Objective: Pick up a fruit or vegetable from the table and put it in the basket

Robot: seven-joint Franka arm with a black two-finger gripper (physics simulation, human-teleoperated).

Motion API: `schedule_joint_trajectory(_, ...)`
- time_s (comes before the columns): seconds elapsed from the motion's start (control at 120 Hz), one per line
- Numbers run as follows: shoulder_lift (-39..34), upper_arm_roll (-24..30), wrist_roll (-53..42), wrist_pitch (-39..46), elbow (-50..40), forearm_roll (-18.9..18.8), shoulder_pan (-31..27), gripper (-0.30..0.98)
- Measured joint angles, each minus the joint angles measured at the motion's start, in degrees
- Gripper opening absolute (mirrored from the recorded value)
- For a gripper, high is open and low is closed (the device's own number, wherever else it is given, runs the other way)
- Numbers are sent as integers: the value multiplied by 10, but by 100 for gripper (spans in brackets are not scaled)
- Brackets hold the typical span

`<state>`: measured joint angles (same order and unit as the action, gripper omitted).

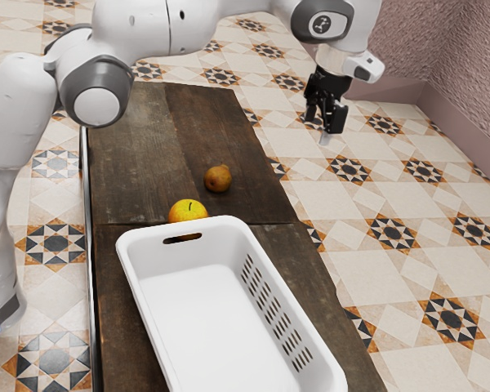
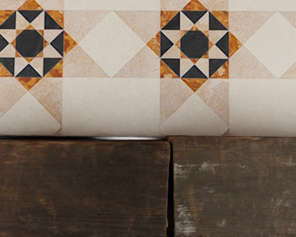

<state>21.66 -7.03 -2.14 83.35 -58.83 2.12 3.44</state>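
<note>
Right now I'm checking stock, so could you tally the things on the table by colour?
Yellow fruit: 1
Brown fruit: 1
White basket: 1
Total: 3

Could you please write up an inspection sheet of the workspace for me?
Surface: dark wooden table, a narrow gap between boards, pale scuffs in places.
Job's things: white basket with slotted side and handle hole; yellow apple at its handle end, partly behind the rim, contact unclear; brown pear farther from the basket. Both fruits lie on the table, outside the basket.
Clutter: nothing seen.
Grippers: one hand, raised away from both fruits, fingers apart, nothing between them.
Cables: nothing seen.
Surroundings: star-patterned tile floor; rough pinkish wall at the exterior view's right.
</note>
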Motion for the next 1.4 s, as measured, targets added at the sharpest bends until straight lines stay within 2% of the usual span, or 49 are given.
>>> schedule_joint_trajectory(0.283, -19, 7, -7, -5, -3, -1, 3, 69)
schedule_joint_trajectory(0.592, -21, 26, -8, -15, -62, 1, 6, 69)
schedule_joint_trajectory(0.75, -82, 26, -8, -25, -124, -4, 5, 69)
schedule_joint_trajectory(0.833, -97, 19, -8, -26, -152, -9, 4, 69)
schedule_joint_trajectory(0.908, -163, 11, -8, -3, -254, -16, 5, 69)
schedule_joint_trajectory(0.992, -189, -6, -8, 22, -304, -24, 4, 69)
schedule_joint_trajectory(1.233, -194, -38, -9, 60, -321, -52, -13, 69)
schedule_joint_trajectory(1.4, -181, -59, 2, 86, -331, -49, -6, 69)
